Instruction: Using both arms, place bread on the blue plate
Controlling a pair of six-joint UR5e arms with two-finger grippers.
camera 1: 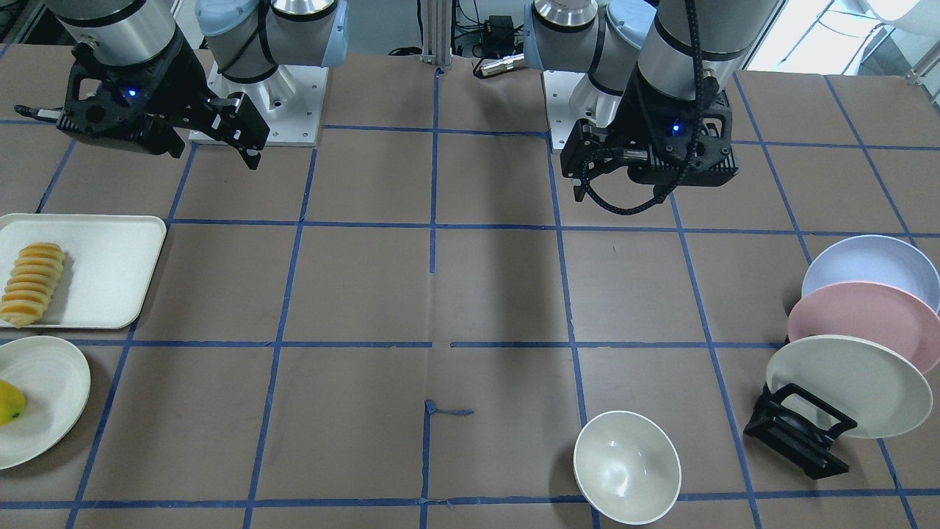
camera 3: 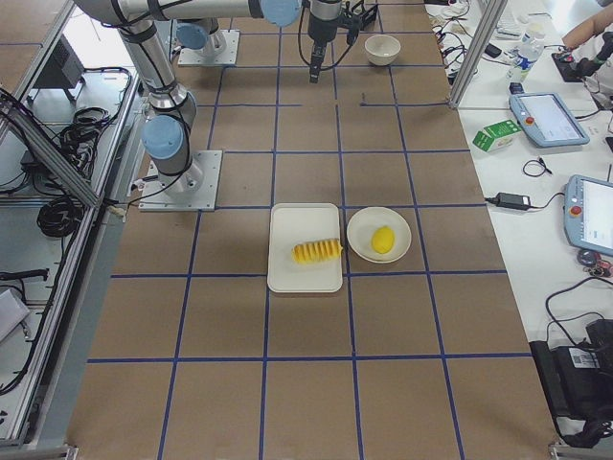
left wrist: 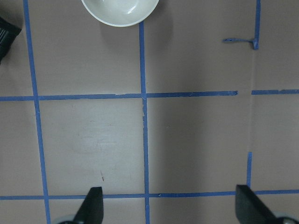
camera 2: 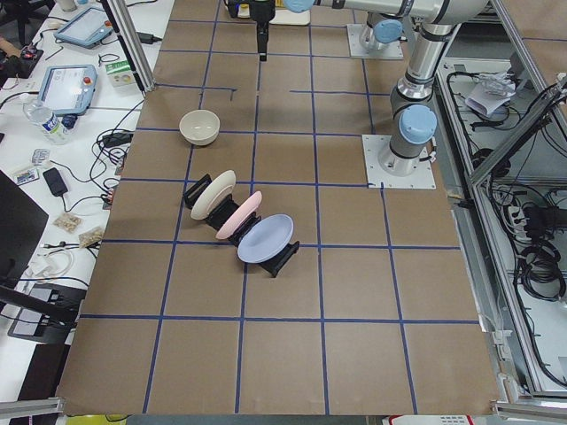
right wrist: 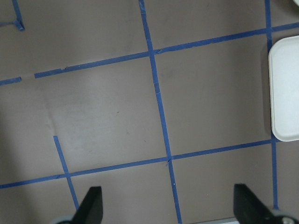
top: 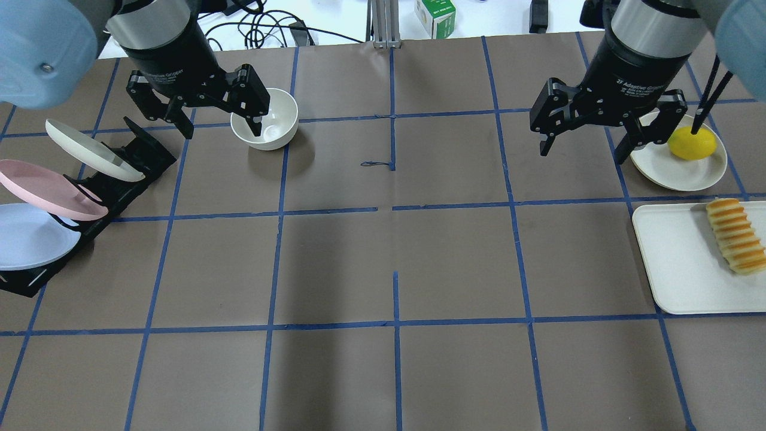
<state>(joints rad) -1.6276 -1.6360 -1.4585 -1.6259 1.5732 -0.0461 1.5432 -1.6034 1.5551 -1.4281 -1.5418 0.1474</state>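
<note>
Nothing done yet. Left gripper and right gripper gape empty. Bread and blue plate sit far outside their jaws.

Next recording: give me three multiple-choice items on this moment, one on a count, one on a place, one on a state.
1. Counting the blue plate, how many plates stand in the black rack?
A. two
B. three
C. four

2. The bread lies:
A. on the blue plate
B. on the white tray
C. in the black rack

3. The left gripper and right gripper are:
A. both open and empty
B. both shut on the bread
C. one open, one shut

Answers: 1 B, a cream, a pink and the blue one lean in the rack. 2 B, the loaf rests on the tray. 3 A, each wrist view shows its gripper spread wide, nothing held.
</note>
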